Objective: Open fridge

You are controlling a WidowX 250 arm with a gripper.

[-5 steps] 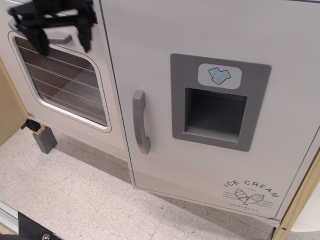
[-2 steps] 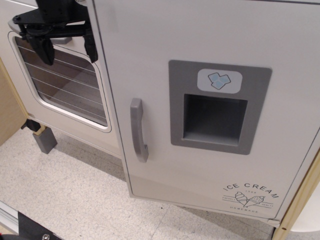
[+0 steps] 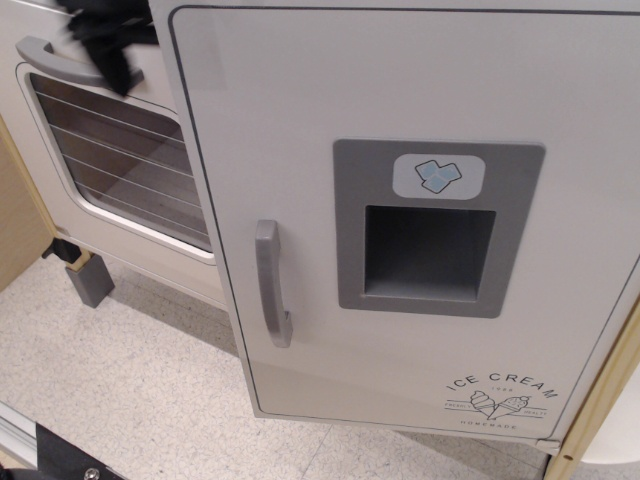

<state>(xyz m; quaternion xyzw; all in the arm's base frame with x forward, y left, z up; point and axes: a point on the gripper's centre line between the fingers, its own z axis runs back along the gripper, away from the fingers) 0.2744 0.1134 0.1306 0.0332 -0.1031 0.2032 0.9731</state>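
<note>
A white toy fridge (image 3: 300, 120) door fills most of the view from the top edge to near the bottom right corner, its left edge standing forward of the white oven door (image 3: 110, 150) beside it, which suggests the door is ajar and the opening step is under way rather than finished. To complete the job, the next move likely calls for the door to be swung wider about its right side (the hinge itself is not visible).

The door is a flat, smooth, matte panel with rounded corners. Set into its right half is a grey dispenser panel (image 3: 350, 230), rectangular, with a deep square recess and a small blue ice-cube mark (image 3: 438, 175) above it. A grey vertical handle (image 3: 270, 285), curved and bar-shaped, sits near the door's left edge. An "ICE CREAM" logo (image 3: 500, 395) is printed at the lower right corner.

The black gripper (image 3: 105, 40) shows only as a motion-blurred shape at the top left corner, over the oven's horizontal grey handle (image 3: 50, 62) and apart from the fridge handle; whether its jaws are parted or closed cannot be told. The speckled pale surface (image 3: 130, 390) lies below.
</note>
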